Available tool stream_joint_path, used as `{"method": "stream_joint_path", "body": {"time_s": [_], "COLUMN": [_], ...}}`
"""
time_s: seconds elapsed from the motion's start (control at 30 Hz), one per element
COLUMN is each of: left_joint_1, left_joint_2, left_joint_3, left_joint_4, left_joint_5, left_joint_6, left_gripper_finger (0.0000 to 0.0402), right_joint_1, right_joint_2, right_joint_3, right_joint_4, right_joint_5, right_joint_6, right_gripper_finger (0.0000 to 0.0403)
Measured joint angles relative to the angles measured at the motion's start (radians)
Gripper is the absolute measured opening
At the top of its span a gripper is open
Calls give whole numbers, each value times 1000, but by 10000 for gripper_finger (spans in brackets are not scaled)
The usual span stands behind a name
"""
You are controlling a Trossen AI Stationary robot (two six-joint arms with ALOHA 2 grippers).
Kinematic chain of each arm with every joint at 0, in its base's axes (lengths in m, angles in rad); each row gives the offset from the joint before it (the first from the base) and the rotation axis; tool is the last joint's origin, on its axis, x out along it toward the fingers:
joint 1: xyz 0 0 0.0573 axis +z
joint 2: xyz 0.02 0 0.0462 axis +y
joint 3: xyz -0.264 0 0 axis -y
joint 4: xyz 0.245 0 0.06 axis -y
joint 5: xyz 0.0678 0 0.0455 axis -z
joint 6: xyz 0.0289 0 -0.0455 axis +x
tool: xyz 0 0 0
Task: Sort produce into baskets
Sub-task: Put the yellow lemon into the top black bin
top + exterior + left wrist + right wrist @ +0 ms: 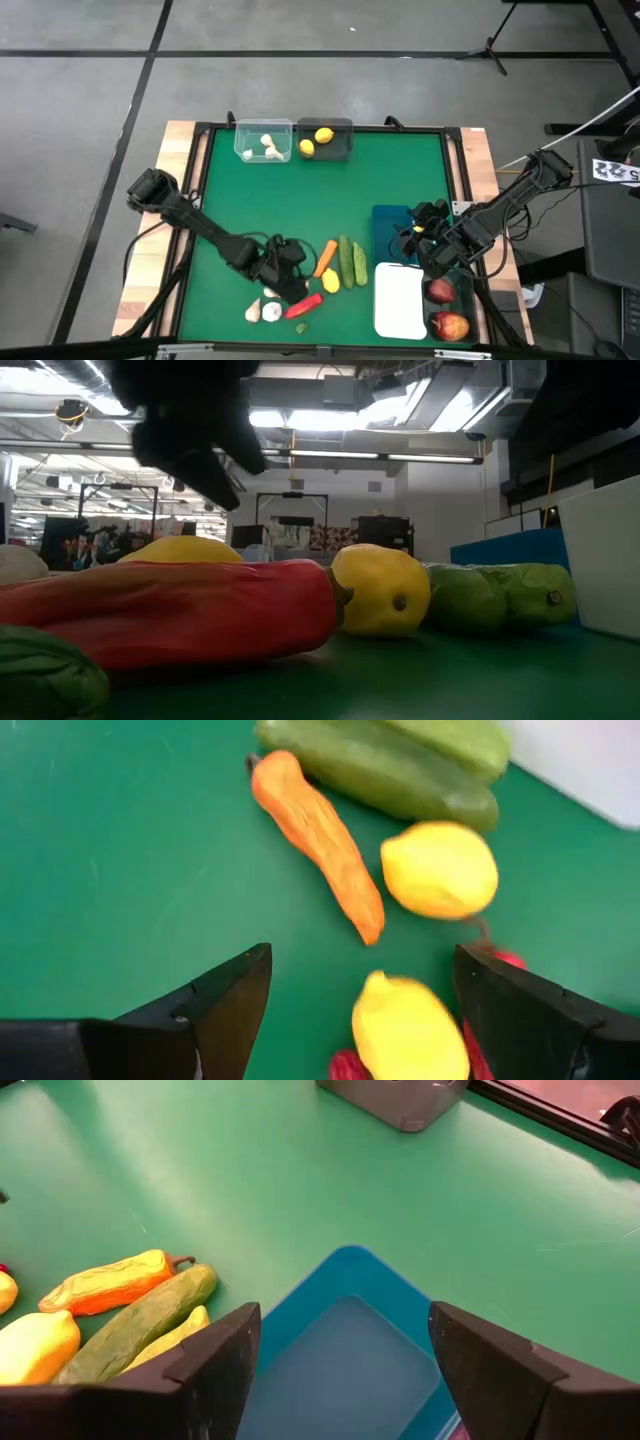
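Produce lies clustered at counter's near edge: lemon point(408, 1030) sits between open left gripper point(360, 1020) fingers, lined up for a grab. Right gripper point(340, 1370), open and empty, hovers over blue basket point(350, 1350). Far baskets hold sorted garlic point(268, 147), lemons.

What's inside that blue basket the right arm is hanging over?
Nothing that shows: the right wrist view looks down into the blue basket and its visible floor is bare. The open right pincer covers the basket's near corners, so those stay unseen.
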Motion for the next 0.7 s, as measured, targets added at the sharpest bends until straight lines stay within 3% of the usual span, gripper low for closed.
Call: {"method": "stream_joint_path", "body": {"time_s": [0.13,0.47,0.7], "left_joint_1": [-49,-82,-82], "left_joint_2": [39,148,150], "left_joint_3": [0,3,3], "left_joint_4": [3,30,35], "left_joint_5": [-70,-56,-45], "left_joint_6": [-62,-215,-212], "left_gripper_finger": [304,304,304], "right_joint_1": [0,0,0], "right_joint_2": [0,0,0], "right_joint_3": [0,0,0], "right_joint_4": [1,19,20], "right_joint_5": [0,0,19], "right_joint_6": [0,1,1], "right_gripper_finger": [289,289,289]}}
